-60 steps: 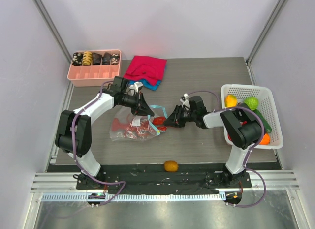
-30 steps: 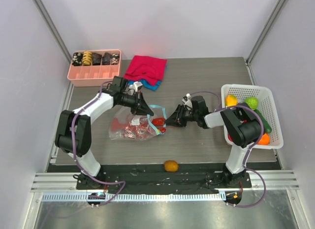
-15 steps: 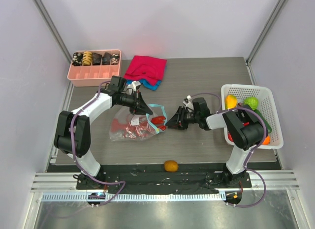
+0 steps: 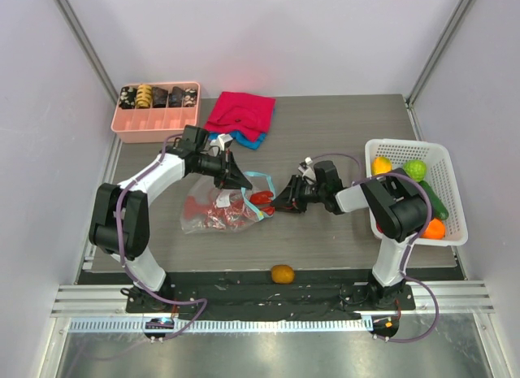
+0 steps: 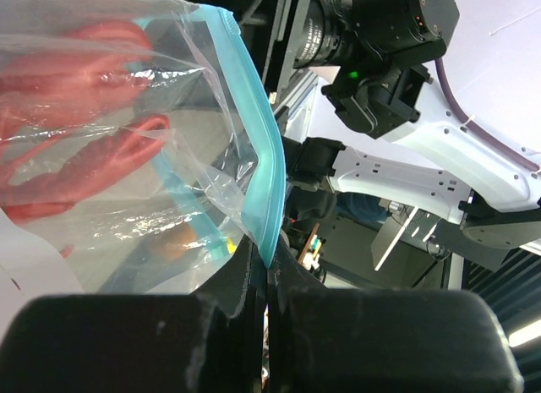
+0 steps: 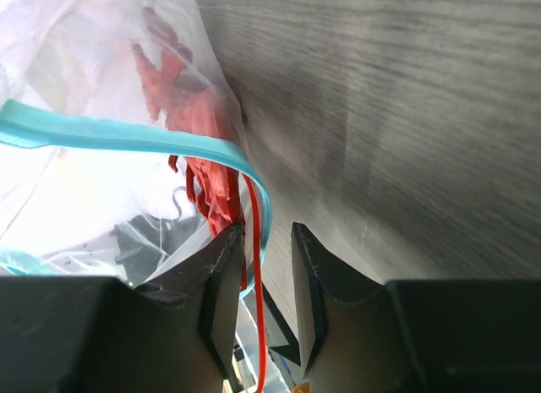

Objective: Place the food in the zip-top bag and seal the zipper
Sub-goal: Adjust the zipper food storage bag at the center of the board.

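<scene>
The clear zip-top bag (image 4: pixel 213 215) lies at mid-table with its mouth toward the right. My left gripper (image 4: pixel 237 180) is shut on the teal zipper (image 5: pixel 258 156) and holds that edge lifted. A red lobster (image 4: pixel 262 201) lies partly in the bag's mouth and shows red through the plastic (image 5: pixel 76 156). My right gripper (image 6: pixel 269 241) sits at the mouth with its jaws a little apart. A thin red lobster feeler and the teal strip (image 6: pixel 127 135) run between them. The lobster's body (image 6: pixel 203 169) touches the left finger.
An orange fruit (image 4: pixel 282 273) lies near the table's front edge. A white mesh basket (image 4: pixel 451 187) at the right holds yellow (image 4: pixel 381 165), green (image 4: pixel 415 168) and orange (image 4: pixel 435 228) fruits. A pink tray (image 4: pixel 154 122) and folded red and blue cloths (image 4: pixel 241 114) sit at the back.
My right gripper's jaws have parted slightly at the bag mouth, and it shifted a little right, then back. The left gripper keeps holding the zipper edge still.
</scene>
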